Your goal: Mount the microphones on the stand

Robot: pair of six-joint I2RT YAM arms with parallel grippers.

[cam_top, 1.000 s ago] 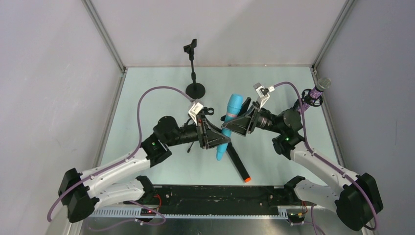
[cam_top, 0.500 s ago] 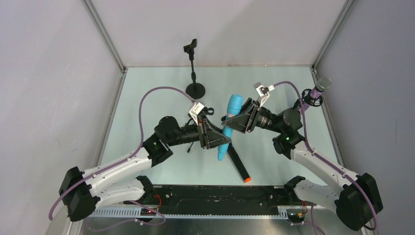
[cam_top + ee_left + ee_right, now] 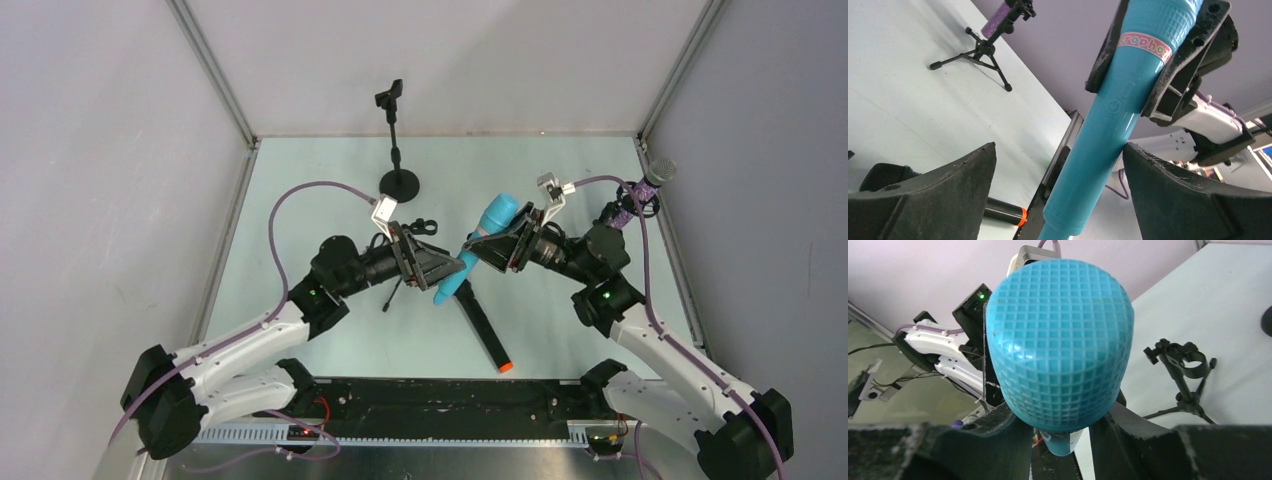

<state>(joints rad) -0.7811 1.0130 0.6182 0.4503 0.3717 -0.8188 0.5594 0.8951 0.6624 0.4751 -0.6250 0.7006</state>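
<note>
Pale green worktop (image 3: 300, 200), grey walls. Cyan microphone (image 3: 494, 218) is aloft and tilted, front-right of the tall round-based stand (image 3: 399, 183), clamped in the right gripper (image 3: 467, 250) fingers. Left gripper (image 3: 1058, 150) fingers are spread wide either side of its handle, not touching. Black orange-tipped microphone (image 3: 483, 330) lies on the worktop, nearer than the stand. Purple microphone (image 3: 655, 175) sits well right of the stand.

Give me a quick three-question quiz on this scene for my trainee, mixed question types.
1. Which gripper grips the cyan microphone: A left, B right, C both?
2. True or false: the black microphone lies on the table, in no holder.
3. Fill in: the purple microphone sits in a ____.
Key: 1 B, the right gripper; the left gripper stands open around it. 2 true. 3 stand.
</note>
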